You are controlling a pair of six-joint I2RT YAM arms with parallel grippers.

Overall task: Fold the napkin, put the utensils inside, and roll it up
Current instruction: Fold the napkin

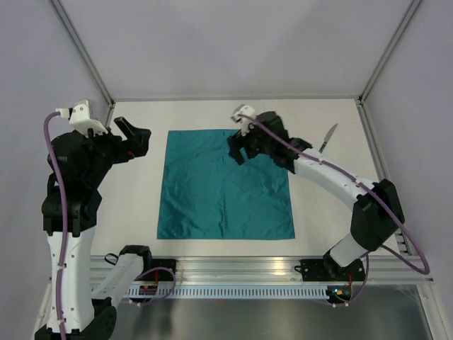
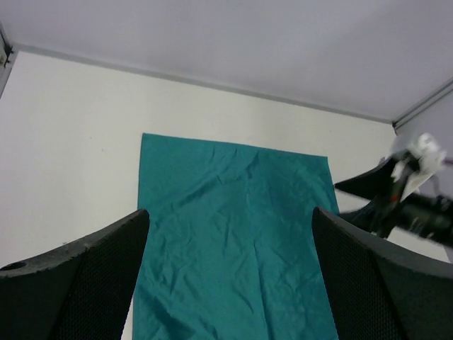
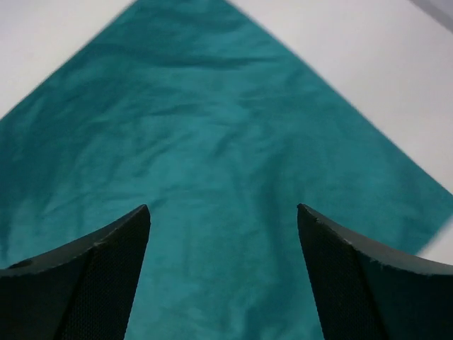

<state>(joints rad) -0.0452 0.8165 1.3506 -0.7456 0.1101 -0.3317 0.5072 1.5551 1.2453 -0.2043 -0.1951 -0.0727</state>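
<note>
Now, with left gripper (image 1: 136,138) and right gripper (image 1: 239,150) both gaping (nothing held), pinch only the far edge of the napkin (image 1: 225,188) lying flat mid-table and fold it squarely nearward.

Top cam's up high at the near edge, looking down on the whole bench (image 1: 134,212). All three share the napkin (image 1: 225,188): left wrist looks across it, right wrist hangs close above.

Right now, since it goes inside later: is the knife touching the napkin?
Apart. The top view shows a strip of bare table between the knife and the napkin.
</note>
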